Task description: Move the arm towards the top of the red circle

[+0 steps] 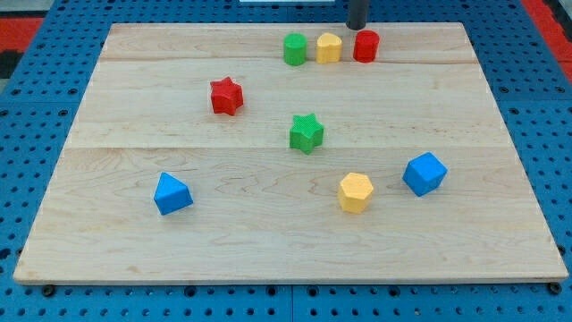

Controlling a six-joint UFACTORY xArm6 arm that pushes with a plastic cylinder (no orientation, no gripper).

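We counted eight blocks on the bench (134,268): two red, two green, two yellow, two blue. My tip (357,28) sat just beyond the red circle (365,46), at the far edge; the rod carried no jaws.

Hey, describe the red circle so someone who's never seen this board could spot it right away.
Look along the far edge of the wooden board, at the view's top, for a row of three short blocks. The red circle is the one at the view's right end, beside the yellow heart, with the green cylinder last. My tip sits just beyond it; the other red block is a star.
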